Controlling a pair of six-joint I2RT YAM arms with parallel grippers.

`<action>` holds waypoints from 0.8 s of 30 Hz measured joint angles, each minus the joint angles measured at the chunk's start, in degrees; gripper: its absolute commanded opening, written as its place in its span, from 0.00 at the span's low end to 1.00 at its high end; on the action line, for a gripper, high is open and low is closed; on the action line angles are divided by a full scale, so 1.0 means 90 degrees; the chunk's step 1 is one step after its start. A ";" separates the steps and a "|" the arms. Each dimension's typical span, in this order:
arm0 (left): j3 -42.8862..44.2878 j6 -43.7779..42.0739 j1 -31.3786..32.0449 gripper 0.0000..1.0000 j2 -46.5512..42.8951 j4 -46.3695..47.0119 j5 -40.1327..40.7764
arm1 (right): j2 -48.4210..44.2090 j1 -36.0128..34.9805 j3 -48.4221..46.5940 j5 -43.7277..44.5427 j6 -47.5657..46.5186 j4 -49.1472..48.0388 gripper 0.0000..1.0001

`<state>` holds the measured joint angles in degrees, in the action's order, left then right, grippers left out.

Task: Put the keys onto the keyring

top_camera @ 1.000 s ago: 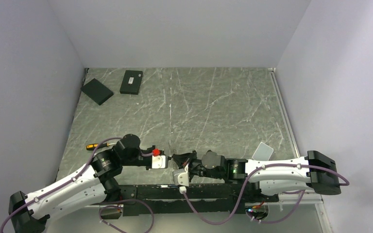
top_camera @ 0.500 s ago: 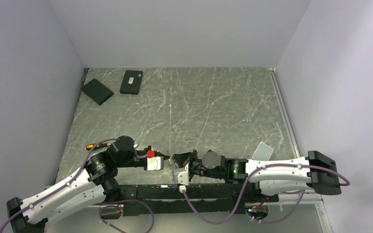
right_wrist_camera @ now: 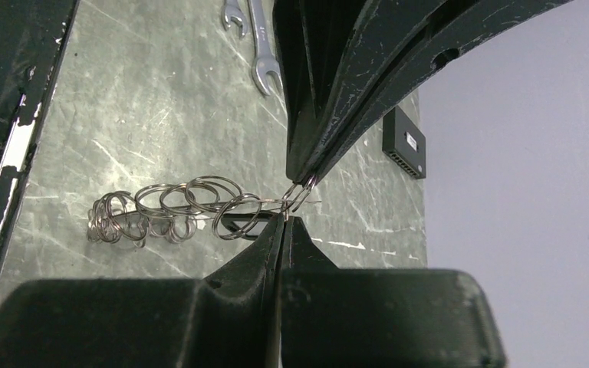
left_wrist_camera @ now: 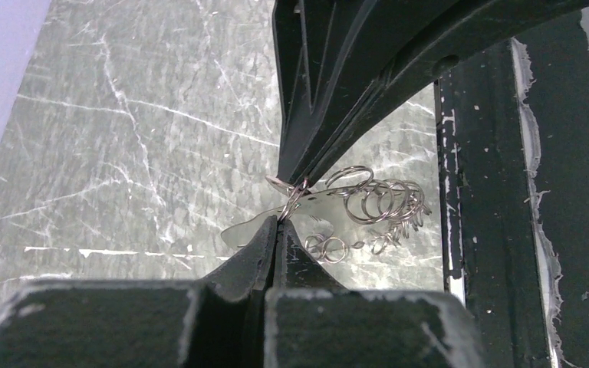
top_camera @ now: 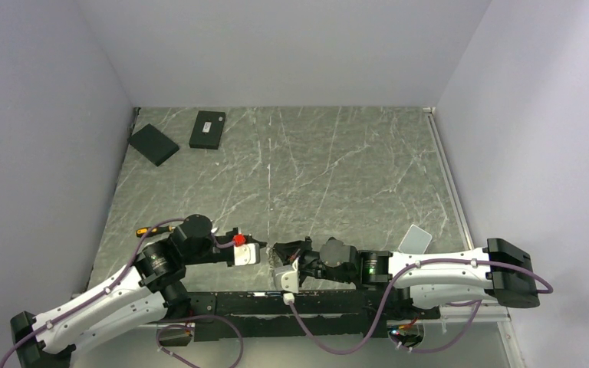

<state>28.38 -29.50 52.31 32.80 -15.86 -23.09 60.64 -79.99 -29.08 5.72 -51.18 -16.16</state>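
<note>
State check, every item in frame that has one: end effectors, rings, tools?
left end effector: shut, pinching the keyring chain's end.
right end effector: shut on the same end.
keyring chain: held at one end, rest trailing sideways.
wrenches: lying flat, untouched.
black box: lying flat, untouched.

- From above, the rings (left_wrist_camera: 376, 203) pinched between the left hand (top_camera: 265, 251) and right hand (top_camera: 278, 252) are too small for us to make out.
- The wrenches (right_wrist_camera: 255, 38) run off the top edge.
- We cannot tell whether the blurred pale piece (left_wrist_camera: 241, 232) behind the rings is a key.
</note>
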 measured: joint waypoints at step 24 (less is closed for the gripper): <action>-0.0002 0.0049 0.0000 0.00 0.0010 -0.0036 0.0087 | 0.0000 -0.0083 0.0000 0.0100 0.0017 -0.0002 0.00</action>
<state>28.36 -29.06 52.31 32.88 -16.19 -22.31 60.64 -80.73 -29.08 6.61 -51.03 -16.19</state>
